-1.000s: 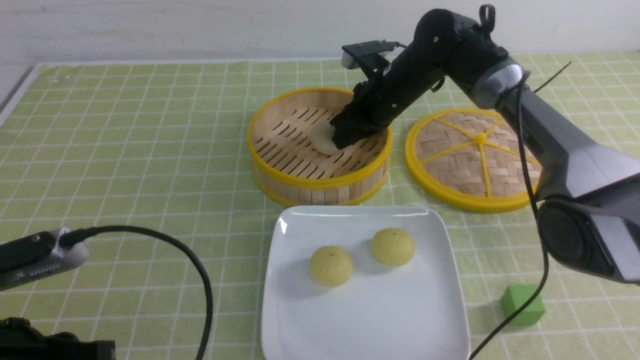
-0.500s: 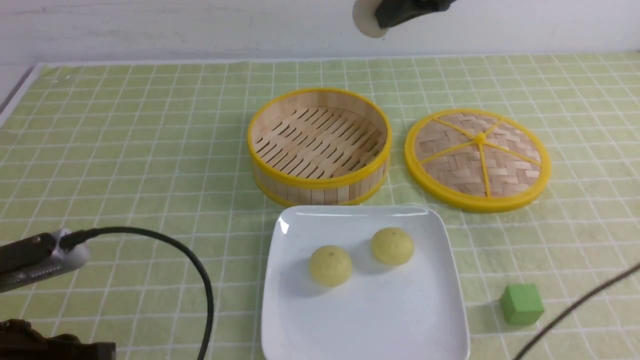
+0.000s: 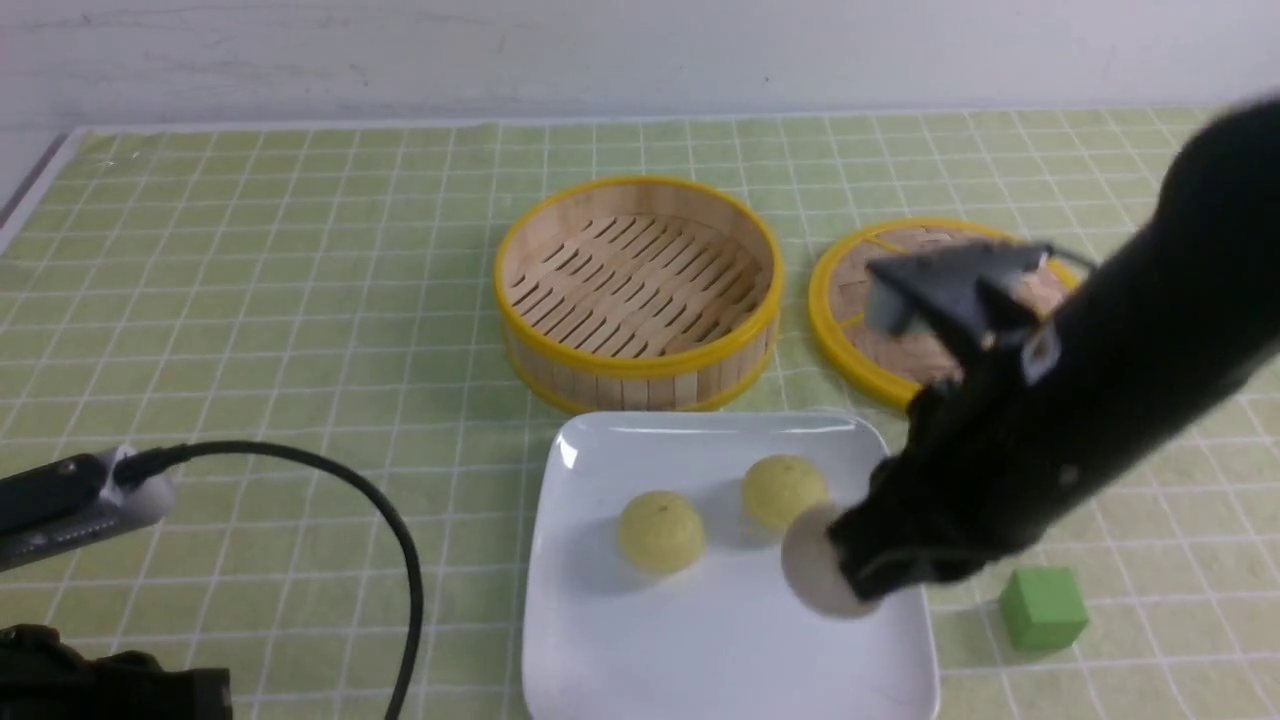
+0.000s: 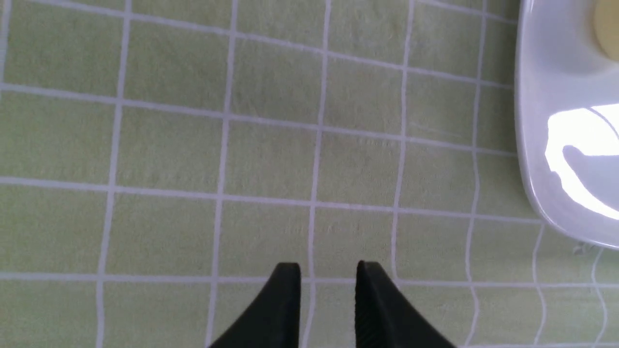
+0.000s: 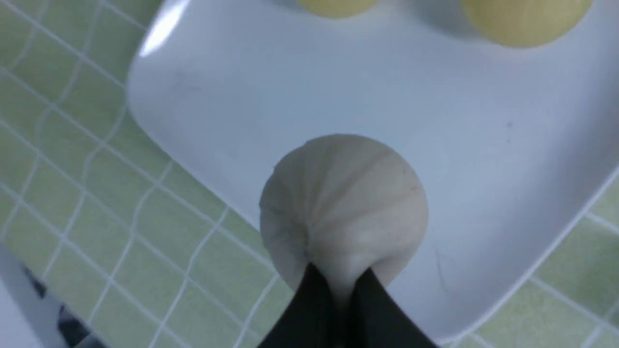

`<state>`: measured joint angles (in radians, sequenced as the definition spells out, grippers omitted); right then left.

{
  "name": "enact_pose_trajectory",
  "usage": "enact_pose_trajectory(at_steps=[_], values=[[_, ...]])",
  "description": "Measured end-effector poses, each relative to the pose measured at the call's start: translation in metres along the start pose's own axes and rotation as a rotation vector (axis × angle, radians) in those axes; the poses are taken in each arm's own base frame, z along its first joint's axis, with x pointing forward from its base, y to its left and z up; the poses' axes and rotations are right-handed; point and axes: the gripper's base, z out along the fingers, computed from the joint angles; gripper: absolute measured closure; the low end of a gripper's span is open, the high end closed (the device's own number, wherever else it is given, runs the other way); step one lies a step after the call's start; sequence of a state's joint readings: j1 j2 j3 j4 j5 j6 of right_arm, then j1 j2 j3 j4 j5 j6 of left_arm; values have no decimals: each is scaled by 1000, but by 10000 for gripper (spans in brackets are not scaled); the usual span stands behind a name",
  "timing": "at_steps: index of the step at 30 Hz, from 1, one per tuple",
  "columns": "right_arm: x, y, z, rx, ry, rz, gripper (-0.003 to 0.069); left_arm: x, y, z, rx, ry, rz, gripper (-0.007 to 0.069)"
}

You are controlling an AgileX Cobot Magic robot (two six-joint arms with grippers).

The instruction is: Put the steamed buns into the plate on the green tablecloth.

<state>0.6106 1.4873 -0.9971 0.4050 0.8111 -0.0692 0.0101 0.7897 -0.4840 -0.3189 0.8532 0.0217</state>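
Right gripper (image 5: 338,290) pinches beige bun (image 5: 343,203) above white plate (image 5: 232,92).

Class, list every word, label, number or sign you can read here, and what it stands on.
None: the plate, yellow buns, beige bun in the right end effector, basket, lid, green cube and tablecloth carry no readable writing.

Plate (image 3: 650,650) cut by edge; right arm (image 3: 1100,400) half-hides lid (image 3: 850,330).
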Motion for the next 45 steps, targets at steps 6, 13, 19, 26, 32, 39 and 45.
enact_pose_trajectory(at_steps=[6, 13, 19, 26, 32, 39, 45], values=[[18, -18, 53, 67, -69, 36, 567, -2, 0, 0, -1, -26, 0, 424], [15, -22, 60, 83, -86, 34, 278, -3, 0, 0, 0, -29, -1, 424], [4, -25, 11, 93, -37, -6, 158, -4, 0, 0, 0, -42, -1, 419], [11, -29, -90, 177, -93, -46, 422, -4, 0, 0, 0, -48, -1, 412], [64, -15, -150, 199, -185, -62, 671, -4, 0, 0, 0, -49, -1, 409], [123, -21, -152, 197, -731, -126, 673, -6, 0, 0, -1, -64, -1, 401], [142, -40, -116, 235, -908, -166, 673, -9, 0, 0, -1, -100, -1, 396]])
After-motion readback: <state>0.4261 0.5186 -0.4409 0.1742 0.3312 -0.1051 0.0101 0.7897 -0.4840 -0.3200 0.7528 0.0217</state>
